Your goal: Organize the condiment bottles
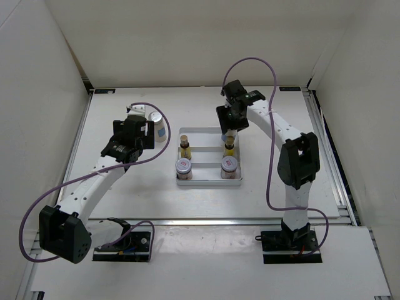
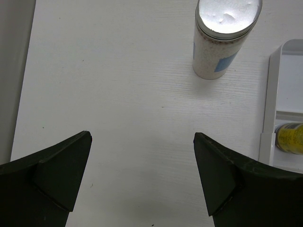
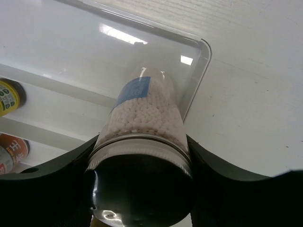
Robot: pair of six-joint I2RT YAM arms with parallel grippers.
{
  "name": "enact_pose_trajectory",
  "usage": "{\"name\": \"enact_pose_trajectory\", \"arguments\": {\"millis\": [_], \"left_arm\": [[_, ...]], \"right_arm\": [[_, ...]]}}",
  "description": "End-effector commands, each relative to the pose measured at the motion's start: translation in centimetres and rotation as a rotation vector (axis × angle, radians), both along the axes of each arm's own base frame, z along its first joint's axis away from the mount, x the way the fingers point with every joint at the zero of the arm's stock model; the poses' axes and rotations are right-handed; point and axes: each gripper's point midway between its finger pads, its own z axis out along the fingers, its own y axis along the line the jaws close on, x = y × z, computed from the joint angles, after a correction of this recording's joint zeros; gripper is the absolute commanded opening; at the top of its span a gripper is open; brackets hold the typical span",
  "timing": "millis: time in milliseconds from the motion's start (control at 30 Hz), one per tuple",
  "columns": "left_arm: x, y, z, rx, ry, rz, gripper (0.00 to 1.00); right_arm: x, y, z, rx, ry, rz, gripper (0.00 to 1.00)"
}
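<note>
Right end effector (image 3: 142, 161) clamped on white bottle (image 3: 142, 113), over tray (image 3: 201, 52), far right compartment — placing step. Next: lower, release upright. Left end effector (image 2: 142, 175) fingers apart; second white bottle (image 2: 220, 45) stands on surface (image 2: 118, 94) ahead, outside tray.

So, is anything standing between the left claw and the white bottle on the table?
Nothing visible. The left claw is open, and only bare table lies between it and the white bottle. The tray sits off to one side, out of that path.
</note>
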Motion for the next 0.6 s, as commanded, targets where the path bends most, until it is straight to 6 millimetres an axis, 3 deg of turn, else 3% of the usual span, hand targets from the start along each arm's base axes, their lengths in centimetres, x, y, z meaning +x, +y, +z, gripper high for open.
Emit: {"name": "enact_pose_trajectory", "arguments": {"millis": [0, 100, 200, 233, 333, 400, 433, 500, 533, 567], "left_arm": [[0.7, 0.2, 2.0, -0.018, -0.060, 0.025, 1.00], [0.7, 0.2, 2.0, -0.018, -0.060, 0.025, 1.00], [0.7, 0.2, 2.0, -0.018, -0.060, 0.025, 1.00], [0.7, 0.2, 2.0, -0.018, -0.060, 0.025, 1.00], [0.8, 0.2, 1.7, -0.014, -0.052, 0.025, 1.00], [0.8, 0.2, 1.7, -0.014, -0.052, 0.025, 1.00], [0.8, 0.2, 1.7, -0.014, -0.052, 0.025, 1.00], [0.8, 0.2, 1.7, -0.014, -0.052, 0.025, 1.00], [0.8, 0.2, 1.7, -0.014, -0.052, 0.025, 1.00], [0.8, 0.2, 1.7, -0.014, -0.052, 0.025, 1.00]], "right_arm": [[1.3, 0.9, 0.9, 0.031, -0.041, -0.016, 0.66], [1.7, 0.7, 1.1, 0.010, -0.042, -0.026, 0.69], [1.8, 0.2, 1.1, -0.017, -0.041, -0.038, 0.85], [2.0, -0.2, 1.6, -0.037, -0.062, -0.042, 0.93], [2.7, -0.5, 4.2, -0.033, -0.127, -0.061, 1.00], [2.7, -1.0, 7.4, -0.021, -0.188, -0.076, 1.00], [2.4, -1.2, 10.2, 0.010, -0.241, -0.079, 1.00], [1.8, -1.5, 13.2, 0.047, -0.302, -0.083, 1.00], [1.0, -1.9, 16.5, 0.092, -0.377, -0.088, 1.00], [0.4, -2.3, 16.7, 0.096, -0.383, -0.088, 1.00]]}}
